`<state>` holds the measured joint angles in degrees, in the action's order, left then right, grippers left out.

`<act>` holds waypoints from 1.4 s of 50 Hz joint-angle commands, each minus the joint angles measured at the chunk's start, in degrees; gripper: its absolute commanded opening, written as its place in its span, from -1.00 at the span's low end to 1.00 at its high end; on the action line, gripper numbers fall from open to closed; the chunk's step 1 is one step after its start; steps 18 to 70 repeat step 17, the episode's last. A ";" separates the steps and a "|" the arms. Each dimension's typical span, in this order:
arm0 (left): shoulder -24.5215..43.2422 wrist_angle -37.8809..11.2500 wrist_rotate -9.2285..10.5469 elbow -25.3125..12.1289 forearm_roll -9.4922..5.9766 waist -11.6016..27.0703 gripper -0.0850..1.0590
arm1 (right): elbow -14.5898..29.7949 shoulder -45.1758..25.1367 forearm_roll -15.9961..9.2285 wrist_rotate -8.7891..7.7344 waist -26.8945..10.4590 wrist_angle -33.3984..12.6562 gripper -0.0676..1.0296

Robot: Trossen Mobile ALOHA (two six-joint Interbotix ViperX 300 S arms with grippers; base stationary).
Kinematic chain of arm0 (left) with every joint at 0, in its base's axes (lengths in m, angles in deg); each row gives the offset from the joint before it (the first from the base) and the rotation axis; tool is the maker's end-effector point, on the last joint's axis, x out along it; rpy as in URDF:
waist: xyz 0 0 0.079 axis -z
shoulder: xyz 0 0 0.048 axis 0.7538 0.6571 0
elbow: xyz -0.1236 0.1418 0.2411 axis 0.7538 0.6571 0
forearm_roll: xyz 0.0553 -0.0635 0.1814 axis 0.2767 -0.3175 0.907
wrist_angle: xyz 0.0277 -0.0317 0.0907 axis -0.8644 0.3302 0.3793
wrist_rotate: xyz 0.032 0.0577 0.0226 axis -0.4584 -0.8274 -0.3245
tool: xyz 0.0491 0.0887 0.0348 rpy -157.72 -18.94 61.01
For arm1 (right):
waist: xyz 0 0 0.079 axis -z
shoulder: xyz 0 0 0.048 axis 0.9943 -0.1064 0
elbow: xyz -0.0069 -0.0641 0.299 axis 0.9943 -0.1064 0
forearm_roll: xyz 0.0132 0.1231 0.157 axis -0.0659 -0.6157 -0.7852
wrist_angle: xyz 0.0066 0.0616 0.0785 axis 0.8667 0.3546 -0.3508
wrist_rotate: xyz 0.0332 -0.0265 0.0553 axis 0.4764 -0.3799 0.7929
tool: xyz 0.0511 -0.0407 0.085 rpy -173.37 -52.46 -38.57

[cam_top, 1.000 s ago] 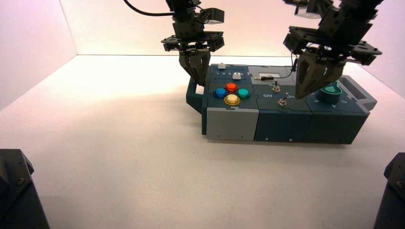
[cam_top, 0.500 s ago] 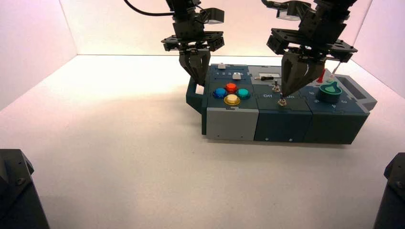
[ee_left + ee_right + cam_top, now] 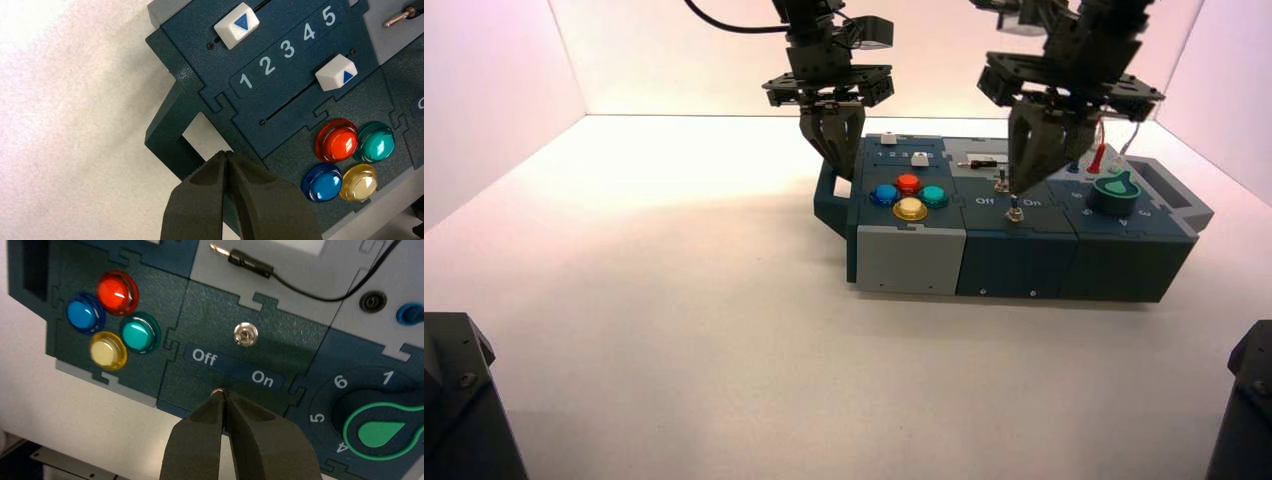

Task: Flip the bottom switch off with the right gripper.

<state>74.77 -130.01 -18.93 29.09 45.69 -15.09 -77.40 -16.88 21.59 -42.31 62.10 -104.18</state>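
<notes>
The bottom switch (image 3: 1015, 212) is a tiny silver toggle in the dark teal panel lettered 'Off' and 'On', near the box's front edge. My right gripper (image 3: 1015, 190) hangs just above it with its fingers shut. In the right wrist view the gripper's tips (image 3: 223, 391) sit right over the switch, and only a sliver of silver (image 3: 216, 390) shows at the left fingertip. I cannot tell which way the lever leans. My left gripper (image 3: 838, 170) is shut and empty above the box's left end, over the handle (image 3: 172, 132).
The twin silver toggle (image 3: 245, 334) stands behind the lettering. Four coloured buttons (image 3: 909, 196) lie to the left, and a green knob (image 3: 1116, 192) lies to the right. Two white sliders (image 3: 336, 72) and a black plug on a wire (image 3: 250, 264) lie farther back.
My right gripper has swung left from beside the green knob to over the bottom switch, then lifted slightly. The left arm has not moved.
</notes>
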 commanded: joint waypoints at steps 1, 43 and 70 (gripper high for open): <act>-0.09 0.62 0.00 -0.97 -0.26 0.53 -0.91 | 1.49 1.23 0.09 0.00 -0.62 0.00 -0.91; 0.18 0.62 -0.09 -1.32 -0.26 0.53 -0.91 | 1.58 1.41 0.09 0.09 -0.62 0.00 -0.91; 0.18 0.62 -0.09 -1.32 -0.26 0.53 -0.91 | 1.58 1.41 0.09 0.09 -0.62 0.00 -0.91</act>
